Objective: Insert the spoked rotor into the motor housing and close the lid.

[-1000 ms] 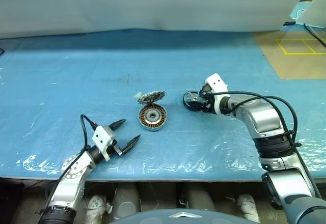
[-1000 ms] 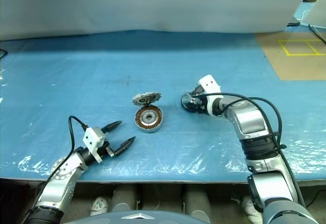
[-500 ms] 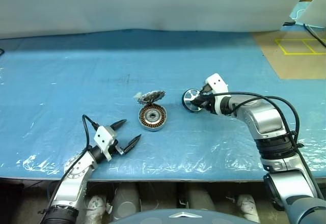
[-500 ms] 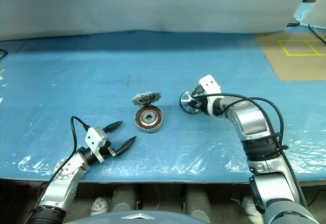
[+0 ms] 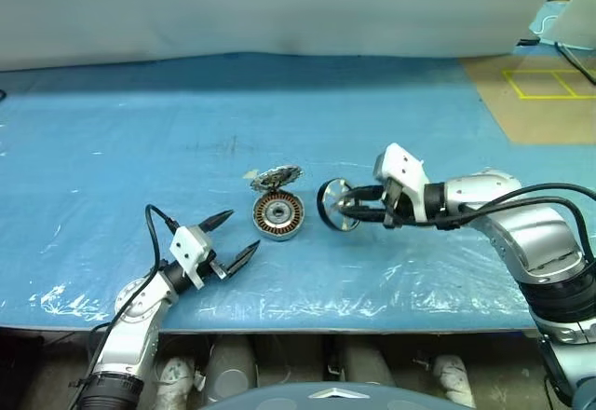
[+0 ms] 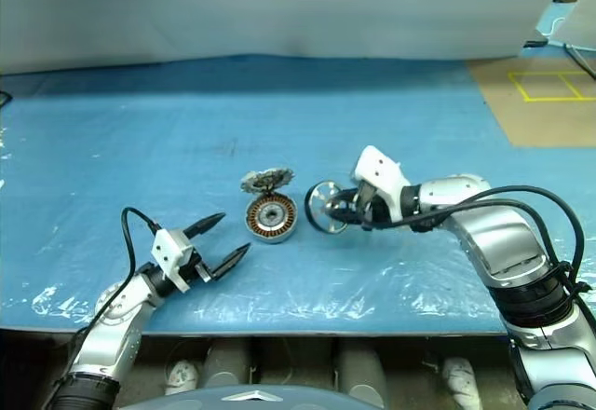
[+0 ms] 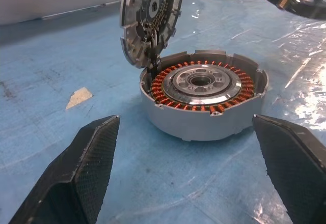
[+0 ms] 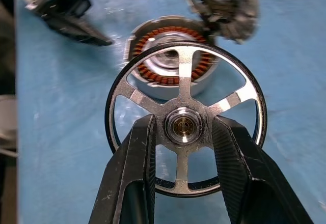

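My right gripper (image 8: 183, 128) is shut on the silver hub of the spoked rotor (image 5: 335, 207), a black-rimmed wheel with silver spokes. It holds the wheel on edge above the table, just right of the motor housing (image 5: 278, 214). The housing (image 7: 204, 99) lies open, showing copper-orange windings around a silver centre. Its toothed lid (image 5: 277, 177) stands up from the far rim, seen in the left wrist view as the lid (image 7: 150, 20). My left gripper (image 5: 240, 233) hovers open near the housing's front left, with nothing between its fingers (image 7: 81, 173).
A crinkled blue plastic sheet (image 5: 140, 130) covers the table, and its front edge runs beneath my arms. A small pale scrap (image 7: 79, 96) lies beside the lid. A tan surface with yellow tape lines (image 5: 545, 84) sits at the far right.
My right gripper closed on the rotor, lifted it off the table and carried it left and nearer, up beside the housing. The left gripper stayed put.
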{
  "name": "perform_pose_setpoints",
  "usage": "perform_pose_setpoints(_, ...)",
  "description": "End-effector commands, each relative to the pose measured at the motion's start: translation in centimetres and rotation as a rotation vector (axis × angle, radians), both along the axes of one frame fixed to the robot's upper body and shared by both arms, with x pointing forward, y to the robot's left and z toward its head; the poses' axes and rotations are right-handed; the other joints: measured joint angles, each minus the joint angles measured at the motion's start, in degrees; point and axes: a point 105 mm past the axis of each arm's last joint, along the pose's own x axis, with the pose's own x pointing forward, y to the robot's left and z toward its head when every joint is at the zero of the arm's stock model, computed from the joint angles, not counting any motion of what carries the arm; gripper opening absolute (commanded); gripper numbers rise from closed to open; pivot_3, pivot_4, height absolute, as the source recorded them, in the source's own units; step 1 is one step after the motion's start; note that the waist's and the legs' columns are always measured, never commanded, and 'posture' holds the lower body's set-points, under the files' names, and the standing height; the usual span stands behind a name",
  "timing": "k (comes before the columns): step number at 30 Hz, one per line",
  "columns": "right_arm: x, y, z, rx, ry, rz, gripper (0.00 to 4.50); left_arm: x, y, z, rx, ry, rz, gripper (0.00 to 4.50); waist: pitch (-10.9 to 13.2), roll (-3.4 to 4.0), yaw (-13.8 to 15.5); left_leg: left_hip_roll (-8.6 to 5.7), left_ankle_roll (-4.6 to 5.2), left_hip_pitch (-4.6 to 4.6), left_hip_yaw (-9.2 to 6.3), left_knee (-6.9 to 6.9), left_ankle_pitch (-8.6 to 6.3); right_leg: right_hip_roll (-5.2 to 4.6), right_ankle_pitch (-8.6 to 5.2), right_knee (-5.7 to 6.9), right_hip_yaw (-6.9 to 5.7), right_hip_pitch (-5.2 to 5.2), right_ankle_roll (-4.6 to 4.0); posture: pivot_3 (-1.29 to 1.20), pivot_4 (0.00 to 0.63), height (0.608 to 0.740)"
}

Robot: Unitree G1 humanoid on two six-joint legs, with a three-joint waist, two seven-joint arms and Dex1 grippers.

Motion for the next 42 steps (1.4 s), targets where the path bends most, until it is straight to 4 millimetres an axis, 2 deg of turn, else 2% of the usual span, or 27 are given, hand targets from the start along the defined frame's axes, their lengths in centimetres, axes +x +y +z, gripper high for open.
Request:
perform_pose_setpoints(1,0.1,2.3,1.1,0.007,-0.081,0.101,1.26,0.0,-0.4,1.0,-0.036,-0.043,-0.025,4.39,0.0,0.0,-0.04,0.0,0.0,0.0,0.0,0.02,0.0,0.0,0.0,0.01,0.01,0.0,0.0,0.0,0.15,0.74)
perform_pose_setpoints(4,1.2,3.9,1.6,0.018,-0.133,0.125,1.26,-1.4,-0.3,1.0,-0.032,-0.047,-0.039,4.39,0.0,-0.01,-0.15,0.0,-0.01,-0.03,0.0,0.07,0.01,0.0,0.0,0.05,0.02,-0.01,0.0,0.0,0.15,0.74)
perform_pose_setpoints(7,1.9,4.9,1.8,0.017,-0.162,0.145,1.26,-1.9,-0.8,1.5,-0.032,-0.05,-0.05,4.39,0.0,-0.01,0.12,0.01,-0.04,-0.08,0.0,0.01,0.02,-0.01,0.0,0.02,0.01,-0.06,-0.01,0.0,0.15,0.74)
perform_pose_setpoints(15,2.7,6.1,0.4,-0.015,-0.165,0.201,1.26,-1.0,-2.6,3.1,-0.037,-0.061,-0.047,4.39,0.0,-0.02,0.04,0.01,-0.08,-0.14,-0.01,0.11,0.04,-0.05,0.0,0.12,-0.02,-0.06,-0.01,0.0,0.15,0.74)
perform_pose_setpoints(24,3.5,7.7,1.2,-0.004,-0.2,0.225,1.26,-0.7,-2.2,2.9,-0.032,-0.047,-0.027,4.39,0.0,-0.02,-0.25,-0.01,-0.2,-0.16,0.0,0.15,0.12,0.0,0.0,0.14,-0.02,-0.08,-0.02,0.0,0.15,0.74)
perform_pose_setpoints(31,3.4,8.5,1.8,0.014,-0.198,0.245,1.26,-0.6,-1.8,2.7,-0.033,-0.041,-0.008,4.39,0.0,-0.02,-0.13,0.0,-0.2,-0.15,0.0,0.16,0.12,0.0,0.01,0.16,-0.02,-0.08,-0.02,0.0,0.15,0.74)
perform_pose_setpoints(42,4.1,7.8,0.0,-0.03,-0.16,0.237,1.26,-1.8,-1.5,2.2,-0.031,-0.019,0.015,4.39,0.0,-0.02,-0.17,0.0,-0.2,-0.15,0.0,0.18,0.12,0.01,0.01,0.17,-0.02,-0.08,-0.02,0.0,0.15,0.74)
